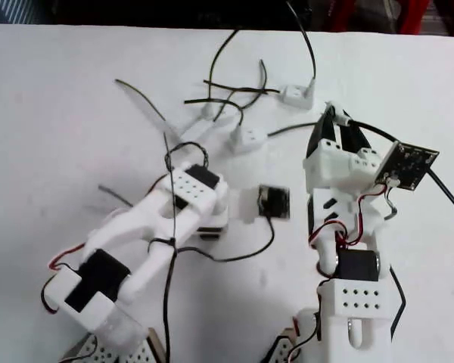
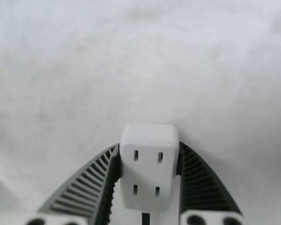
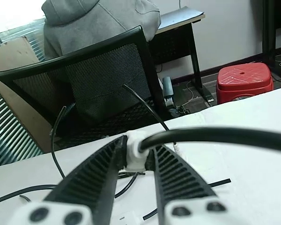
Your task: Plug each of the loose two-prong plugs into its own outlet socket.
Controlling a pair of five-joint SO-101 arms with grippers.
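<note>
The outlet socket, a small rigid white block with paired slots, is being pinched across its side walls by the left end effector, low over the bench. A two-prong plug is being clamped by its white body in the right end effector, with its black cord arching away. A loose plug and a second loose plug are lying on the bench nearby. Both held parts are being judged light, hard and smooth, so slipping under insertion force is likely. The body is being judged the place to grip, not the springy cord.
</note>
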